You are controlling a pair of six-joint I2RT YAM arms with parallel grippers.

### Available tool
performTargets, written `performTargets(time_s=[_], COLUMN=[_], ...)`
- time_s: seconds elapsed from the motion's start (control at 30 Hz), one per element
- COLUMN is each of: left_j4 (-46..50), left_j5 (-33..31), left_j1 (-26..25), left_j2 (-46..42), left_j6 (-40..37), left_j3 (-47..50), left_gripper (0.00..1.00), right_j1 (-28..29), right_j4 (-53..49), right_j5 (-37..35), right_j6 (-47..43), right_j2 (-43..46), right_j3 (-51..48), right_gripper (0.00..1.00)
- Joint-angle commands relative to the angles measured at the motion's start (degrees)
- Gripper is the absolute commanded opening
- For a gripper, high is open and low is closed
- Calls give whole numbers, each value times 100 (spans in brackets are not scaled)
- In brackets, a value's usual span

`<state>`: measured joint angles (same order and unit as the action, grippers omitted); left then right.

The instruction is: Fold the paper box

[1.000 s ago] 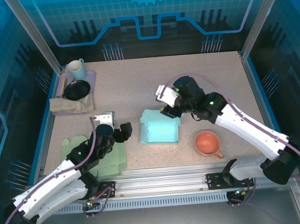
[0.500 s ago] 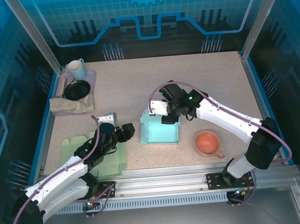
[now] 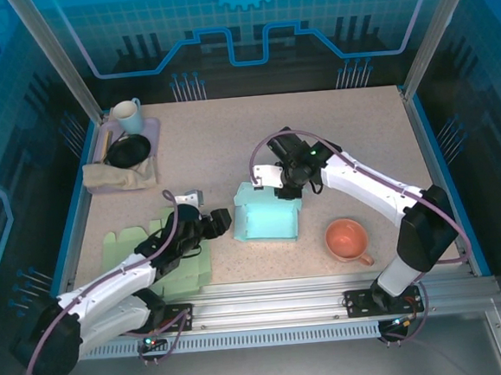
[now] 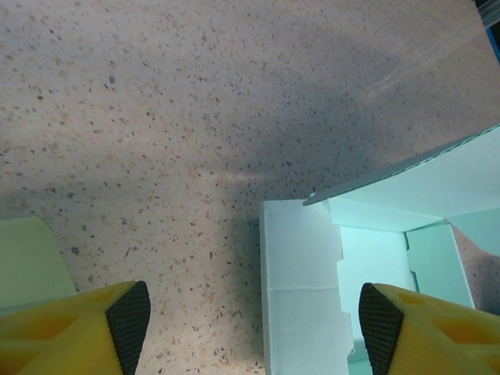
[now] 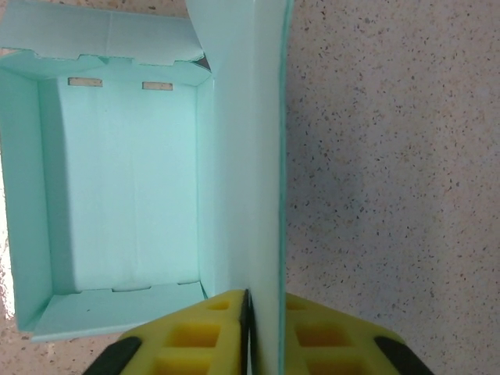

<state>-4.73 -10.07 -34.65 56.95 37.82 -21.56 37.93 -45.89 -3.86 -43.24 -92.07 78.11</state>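
One teal paper box (image 3: 266,221) lies open, with one orange cup (image 3: 346,238) to its right and one flat green sheet (image 3: 116,247) to its left. The right gripper (image 3: 284,191) pinches the box's one upright flap (image 5: 242,117). Just left of the box, the left gripper (image 3: 220,218) gapes wide and holds nothing.

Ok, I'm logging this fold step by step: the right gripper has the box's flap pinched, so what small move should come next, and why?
Probably tip the right gripper toward the open cavity, lowering the flap over it. It is shut on the upright flap of the paper box, the cavity lies uncovered, and the open left gripper hovers beside the box, not touching.
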Motion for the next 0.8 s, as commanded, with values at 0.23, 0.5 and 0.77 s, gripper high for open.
performTargets(time_s=[0.23,0.5,0.77], left_j4=[-832,-1142,-1318], left_j5=[678,809,730], left_j1=[25,-100,-423], left_j2=[1182,1736,2039], left_j6=[281,361,462], left_j3=[-31,-203,-353], left_gripper=[72,65,61], right_j1=[-49,-58,-75], right_j4=[291,308,315], right_j5=[-59,-89,-154], right_j6=[-55,-17,66], right_j2=[339,323,234], right_j3=[-269,-301,-281], right_gripper=[5,4,4])
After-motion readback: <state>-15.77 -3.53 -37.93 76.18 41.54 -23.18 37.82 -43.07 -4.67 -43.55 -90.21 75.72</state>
